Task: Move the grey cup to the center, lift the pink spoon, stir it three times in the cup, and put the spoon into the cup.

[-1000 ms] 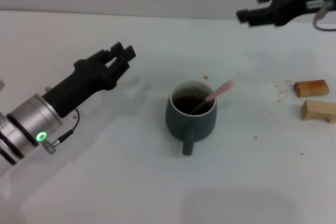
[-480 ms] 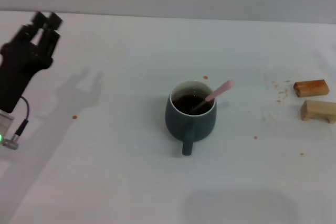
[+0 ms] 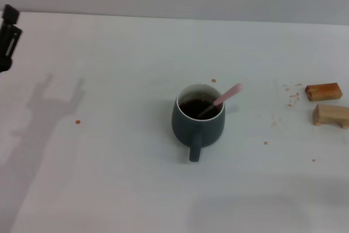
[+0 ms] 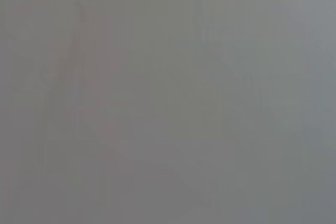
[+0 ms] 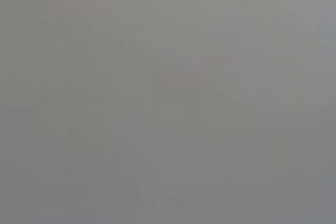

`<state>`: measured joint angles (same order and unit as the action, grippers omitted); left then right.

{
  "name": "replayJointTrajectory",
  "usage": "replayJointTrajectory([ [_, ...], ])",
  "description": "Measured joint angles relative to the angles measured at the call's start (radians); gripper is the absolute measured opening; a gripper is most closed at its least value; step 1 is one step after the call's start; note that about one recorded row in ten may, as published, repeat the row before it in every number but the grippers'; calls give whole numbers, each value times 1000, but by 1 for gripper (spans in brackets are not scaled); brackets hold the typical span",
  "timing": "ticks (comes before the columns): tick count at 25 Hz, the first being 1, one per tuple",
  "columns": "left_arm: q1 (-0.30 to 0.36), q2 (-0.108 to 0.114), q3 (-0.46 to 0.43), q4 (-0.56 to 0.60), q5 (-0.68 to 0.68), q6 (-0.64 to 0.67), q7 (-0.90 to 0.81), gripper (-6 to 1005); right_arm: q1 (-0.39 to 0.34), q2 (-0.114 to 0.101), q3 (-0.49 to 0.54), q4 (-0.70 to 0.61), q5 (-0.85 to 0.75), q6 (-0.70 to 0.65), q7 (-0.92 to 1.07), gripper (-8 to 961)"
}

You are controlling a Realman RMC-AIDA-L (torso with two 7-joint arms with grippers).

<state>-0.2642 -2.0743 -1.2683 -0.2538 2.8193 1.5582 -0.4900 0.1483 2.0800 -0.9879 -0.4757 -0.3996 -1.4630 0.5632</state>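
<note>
The grey cup (image 3: pixel 199 120) stands upright near the middle of the white table (image 3: pixel 109 178), handle toward me, with dark brown liquid inside. The pink spoon (image 3: pixel 224 97) rests in the cup, its bowl in the liquid and its pale pink handle leaning over the rim to the right. My left gripper (image 3: pixel 7 34) shows only as a black tip at the far left edge, far from the cup. My right gripper is out of view. Both wrist views show only plain grey.
Two tan wooden blocks (image 3: pixel 326 102) lie at the right edge of the table. Small brown drops spot the table around the cup and near the blocks. The left arm's shadow falls on the left of the table.
My left arm has drawn back to the left and up, almost leaving the view. My right arm, at the top right a second ago, has left the view. Cup and spoon have not moved.
</note>
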Motion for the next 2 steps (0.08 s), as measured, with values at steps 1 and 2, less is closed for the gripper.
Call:
replayJointTrajectory([
  [1,5,-1,2,-2,-12,8,0,686,13,0,0,43,34,-42,-45,610],
  [2,9,-1,4,-3,-23,16,0,686,26,0,0,87,67,-81,-86,610],
])
